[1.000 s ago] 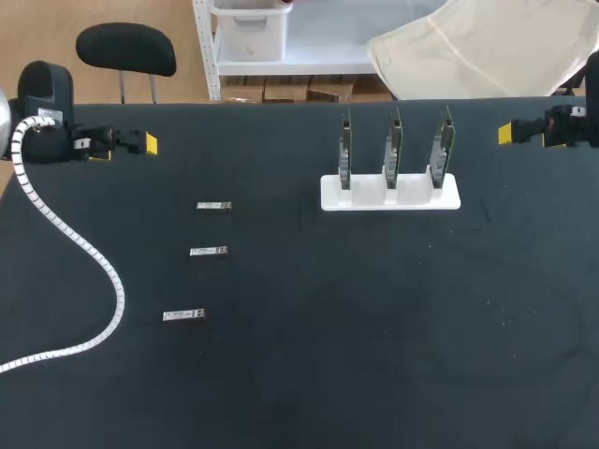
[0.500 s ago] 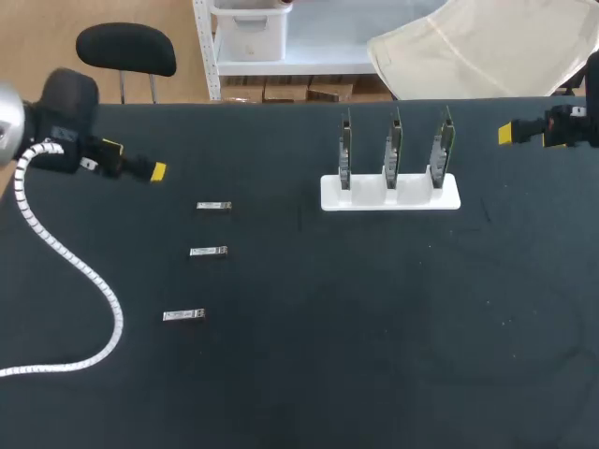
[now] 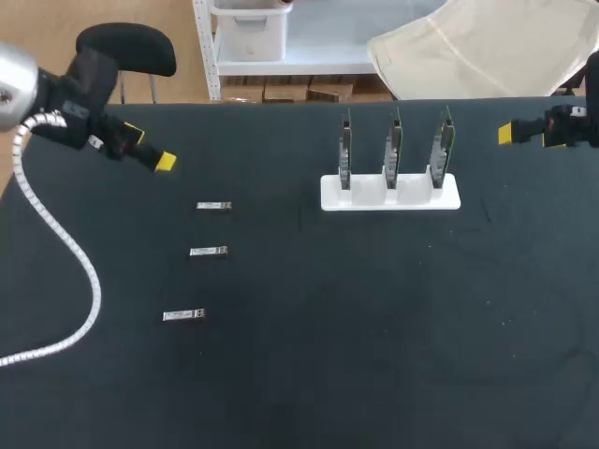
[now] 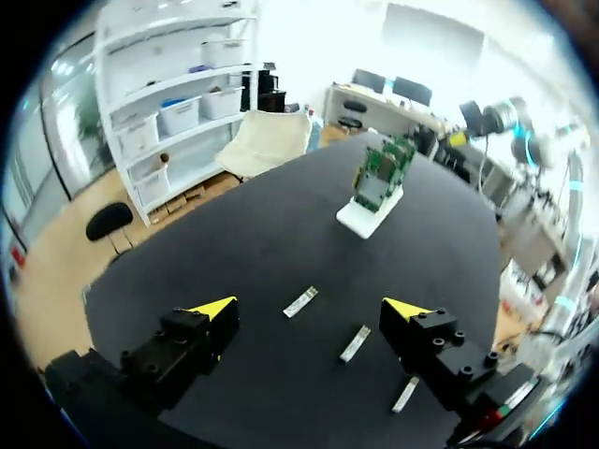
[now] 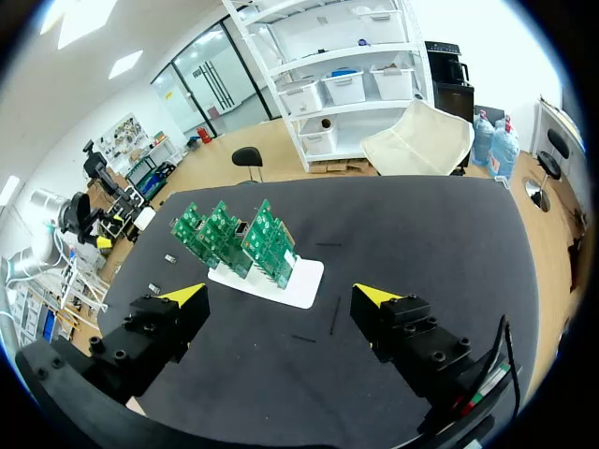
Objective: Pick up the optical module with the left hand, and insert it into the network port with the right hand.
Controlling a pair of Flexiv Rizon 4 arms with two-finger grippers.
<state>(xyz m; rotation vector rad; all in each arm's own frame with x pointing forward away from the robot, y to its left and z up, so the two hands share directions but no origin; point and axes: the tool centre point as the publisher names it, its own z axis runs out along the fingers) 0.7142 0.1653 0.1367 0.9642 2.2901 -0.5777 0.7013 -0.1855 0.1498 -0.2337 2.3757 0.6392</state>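
Note:
Three small silver optical modules lie in a column on the black table (image 3: pixel 374 355): the far one (image 3: pixel 213 206), the middle one (image 3: pixel 208 251) and the near one (image 3: pixel 183 315). My left gripper (image 3: pixel 150 148) hovers open and empty, up and to the left of the far module. From its wrist, the modules (image 4: pixel 301 301) (image 4: pixel 355 343) (image 4: pixel 405 394) lie below and ahead of the open left gripper (image 4: pixel 309 309). A white holder (image 3: pixel 390 196) carries three upright green boards (image 3: pixel 394 145) with the ports. My right gripper (image 3: pixel 506 134) stays at the far right edge; it (image 5: pixel 279 295) is open, with the holder (image 5: pixel 304 281) and the green boards (image 5: pixel 234 238) ahead.
A white ribbed cable (image 3: pixel 65 245) trails from my left arm across the table's left side and out of view at the left. The white holder stands at the back, right of the middle.
My left arm has swung right and tilted down toward the far module, its cable shifting along. The right arm and all modules have stayed put.

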